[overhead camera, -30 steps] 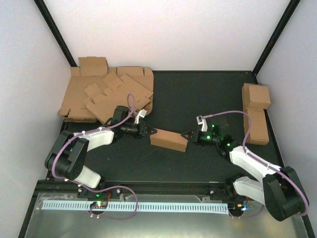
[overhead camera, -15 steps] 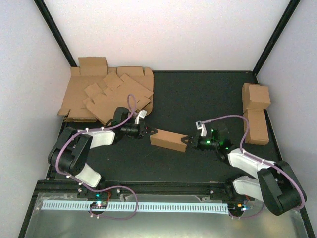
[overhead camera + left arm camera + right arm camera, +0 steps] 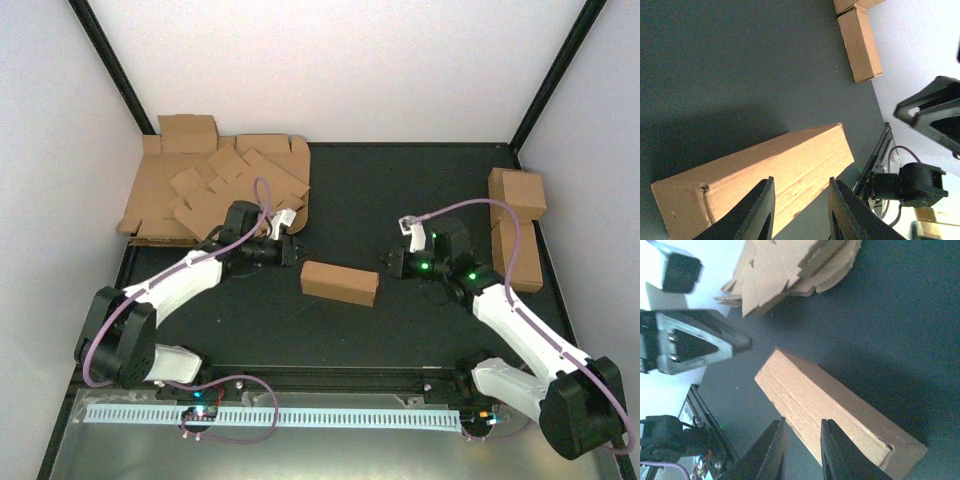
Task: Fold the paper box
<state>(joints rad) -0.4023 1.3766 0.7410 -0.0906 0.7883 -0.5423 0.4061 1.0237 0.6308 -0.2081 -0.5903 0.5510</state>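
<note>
Both hands have just let go of the paper box (image 3: 340,283) and drawn back from its ends; it lies alone and closed up as a long, low carton in the middle of the worktop (image 3: 400,190), between the two arms; judging by its shut ends and square sides, the fold looks finished or nearly so.

The left hand (image 3: 297,250) hangs just off the box's left end, its fingers (image 3: 757,210) a little apart and holding nothing; the right hand (image 3: 385,262) stands clear of the right end, likewise slightly parted and empty; each wrist view shows the box beyond the fingertips, not between them.

A second earlier both hands were shut and pressed against opposite ends of the box; the box itself has barely shifted since.

Farther back, the stack of flat blanks (image 3: 215,190) at far left and the finished cartons (image 3: 518,225) at far right lie unchanged.
</note>
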